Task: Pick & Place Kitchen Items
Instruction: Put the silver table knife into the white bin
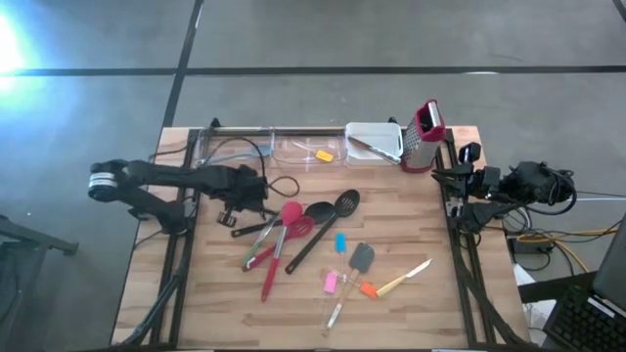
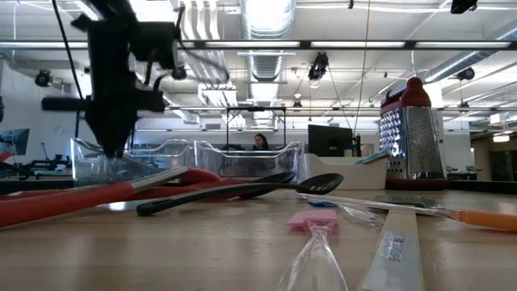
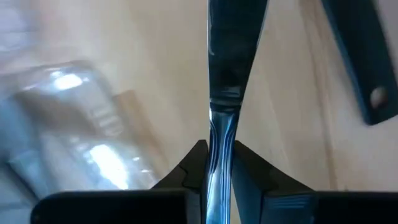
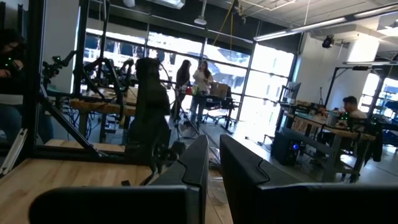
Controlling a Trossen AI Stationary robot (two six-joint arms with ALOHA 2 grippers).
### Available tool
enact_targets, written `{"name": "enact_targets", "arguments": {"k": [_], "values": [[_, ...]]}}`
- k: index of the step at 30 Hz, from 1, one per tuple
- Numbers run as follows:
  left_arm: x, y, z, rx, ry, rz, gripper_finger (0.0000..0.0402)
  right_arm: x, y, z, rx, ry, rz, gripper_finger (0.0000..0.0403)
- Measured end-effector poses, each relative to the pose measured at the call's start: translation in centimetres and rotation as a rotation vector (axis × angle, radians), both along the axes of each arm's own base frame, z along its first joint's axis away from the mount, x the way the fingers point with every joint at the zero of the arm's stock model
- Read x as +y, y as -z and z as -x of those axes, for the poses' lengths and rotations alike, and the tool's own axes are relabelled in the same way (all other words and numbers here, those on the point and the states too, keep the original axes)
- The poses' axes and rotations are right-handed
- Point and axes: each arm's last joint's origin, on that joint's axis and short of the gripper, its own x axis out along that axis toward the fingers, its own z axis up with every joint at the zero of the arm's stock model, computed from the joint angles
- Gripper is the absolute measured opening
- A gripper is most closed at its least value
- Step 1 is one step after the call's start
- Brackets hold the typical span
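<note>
Ceiling lights [image 2: 266, 16] glare brightly; near tabletop [image 2: 202, 250] blurred; floor glare at upper left

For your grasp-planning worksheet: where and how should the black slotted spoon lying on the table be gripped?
Grip the slotted spoon midway along its thin straight handle, coming from straight above with the fingers across it. It lies flat; the round head is too wide, and the middle stretch looks clearest of the red utensils near its lower end.

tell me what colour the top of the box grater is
Red. The box grater has a red top on a steel body, clearest in the low view.
</note>
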Motion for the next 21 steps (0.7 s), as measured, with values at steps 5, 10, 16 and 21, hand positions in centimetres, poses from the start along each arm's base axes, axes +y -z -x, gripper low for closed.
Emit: {"name": "enact_targets", "arguments": {"k": [5, 10, 16, 21], "values": [[0.0, -4.5, -0.8, -0.262, -0.075, 0.032, 0.0046, 0.0, 0.0, 0.0, 0.0, 0.001, 0.0, 0.0034], [-0.2, -8.0, -2.2, -0.66, -0.03, 0.131, 0.0046, 0.0, 0.0, 0.0, 0.0, 0.0, 0.0, 0.0034], [-0.7, -10.7, -4.7, -1.153, 0.09, 0.328, 0.0046, 0.0, 0.0, 0.0, 0.0, 0.0, 0.0, 0.0034], [-1.6, -10.4, -7.1, -1.474, 0.251, 0.494, 0.0046, 0.0, -0.1, 0.0, -0.007, -0.002, -0.002, 0.0034]]}}
